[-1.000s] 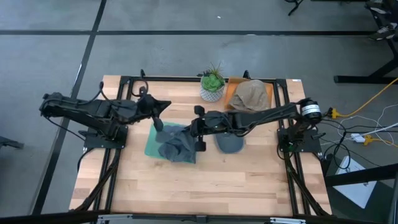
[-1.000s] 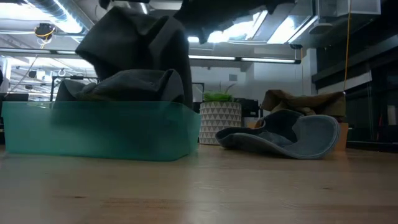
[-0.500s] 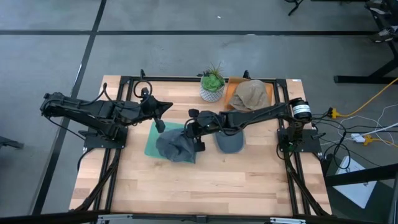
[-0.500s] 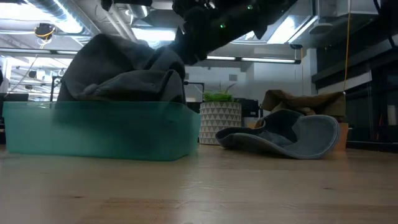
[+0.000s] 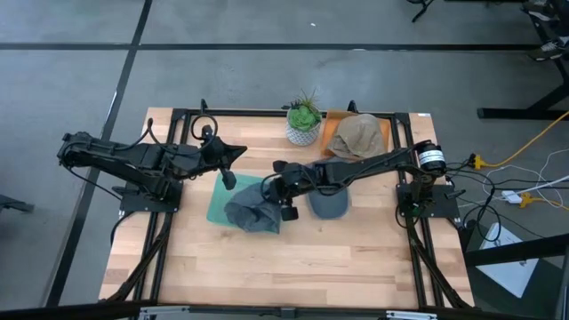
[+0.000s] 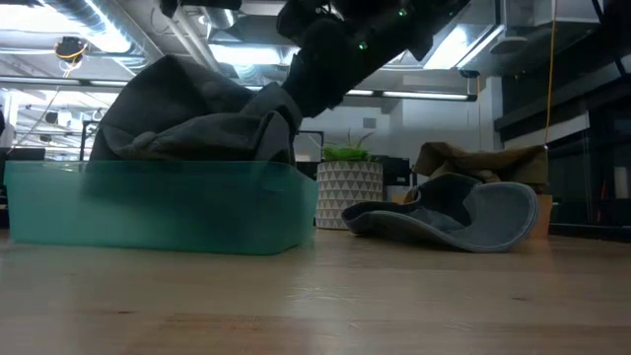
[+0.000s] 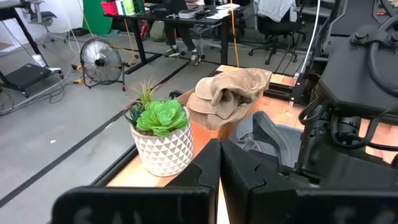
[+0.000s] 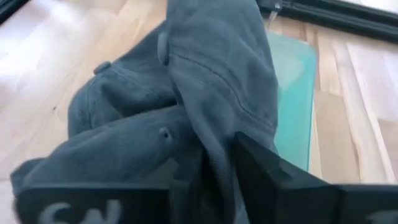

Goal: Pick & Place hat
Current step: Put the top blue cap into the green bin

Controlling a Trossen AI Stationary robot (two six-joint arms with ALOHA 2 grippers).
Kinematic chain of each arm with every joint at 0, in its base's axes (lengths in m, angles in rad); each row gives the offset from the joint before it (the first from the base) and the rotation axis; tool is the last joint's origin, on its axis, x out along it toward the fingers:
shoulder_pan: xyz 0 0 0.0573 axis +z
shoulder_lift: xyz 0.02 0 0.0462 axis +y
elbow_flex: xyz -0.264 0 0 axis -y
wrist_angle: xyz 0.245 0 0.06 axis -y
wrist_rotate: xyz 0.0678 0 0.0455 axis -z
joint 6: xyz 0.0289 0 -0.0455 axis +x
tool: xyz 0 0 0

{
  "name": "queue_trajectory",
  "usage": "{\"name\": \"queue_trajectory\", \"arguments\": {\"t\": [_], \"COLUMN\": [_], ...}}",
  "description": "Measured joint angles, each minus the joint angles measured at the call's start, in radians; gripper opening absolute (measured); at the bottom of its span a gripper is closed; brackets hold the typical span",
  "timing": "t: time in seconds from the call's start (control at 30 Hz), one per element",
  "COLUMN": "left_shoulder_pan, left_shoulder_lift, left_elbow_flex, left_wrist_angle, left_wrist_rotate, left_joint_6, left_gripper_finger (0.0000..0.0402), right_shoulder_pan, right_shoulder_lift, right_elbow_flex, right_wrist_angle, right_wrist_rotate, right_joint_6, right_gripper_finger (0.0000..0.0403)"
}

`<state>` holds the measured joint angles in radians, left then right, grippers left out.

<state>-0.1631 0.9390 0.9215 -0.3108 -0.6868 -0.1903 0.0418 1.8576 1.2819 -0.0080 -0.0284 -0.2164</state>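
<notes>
Right pincer [image 5: 277, 197] reaches across the worktop [image 5: 293, 258] over the teal bin [image 5: 216, 206], fingers narrowly apart with the dark grey cap [image 5: 252, 210] fabric between them; grip or release cannot be told. In the right wrist view the cap [image 8: 186, 106] hangs bunched in front of the fingers [image 8: 273, 168], teal bin wall [image 8: 295, 99] behind it. Cap sits on top of the bin, heaped above its rim in the low view [image 6: 197, 118], partly spilling over the near edge.

Left pincer [image 5: 229, 169] hovers at the far left corner of the bin, fingers closed together, holding nothing; closed fingers [image 7: 217, 168] visible in the left wrist view.

Second grey hat [image 5: 329, 203] lies on the worktop just right of the bin, under the right arm. Tan hat [image 5: 356, 136] rests on an orange tray [image 5: 384, 135] at the far edge, beside a potted succulent [image 5: 304, 120] in a white patterned pot.
</notes>
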Motion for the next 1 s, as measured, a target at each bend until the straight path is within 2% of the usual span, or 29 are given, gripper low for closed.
{"name": "queue_trajectory", "arguments": {"t": [0.3,0.47,0.67,0.87,1.0], "left_shoulder_pan": [0.0,0.0,0.0,0.001,0.001], "left_shoulder_lift": [0.004,0.017,0.024,0.024,0.024], "left_elbow_flex": [0.0,-0.001,-0.001,-0.001,-0.001], "left_wrist_angle": [-0.002,-0.002,-0.01,-0.015,-0.025], "left_wrist_rotate": [0.0,-0.001,0.005,0.006,0.007], "left_joint_6": [-0.008,-0.008,-0.008,-0.007,-0.007], "left_gripper_finger": [0.0003,0.0006,0.0006,0.0003,0.0007], "right_shoulder_pan": [-0.006,-0.006,-0.004,-0.004,-0.004], "right_shoulder_lift": [-0.002,-0.026,-0.061,-0.06,-0.06], "right_elbow_flex": [0.0,0.029,0.111,0.171,0.172], "right_wrist_angle": [-0.059,-0.125,-0.274,-0.276,-0.25], "right_wrist_rotate": [0.001,0.001,-0.002,0.008,0.076], "right_joint_6": [0.001,0.0,0.004,0.003,-0.001], "right_gripper_finger": [0.0175,0.0206,0.0213,0.0203,0.0173]}}
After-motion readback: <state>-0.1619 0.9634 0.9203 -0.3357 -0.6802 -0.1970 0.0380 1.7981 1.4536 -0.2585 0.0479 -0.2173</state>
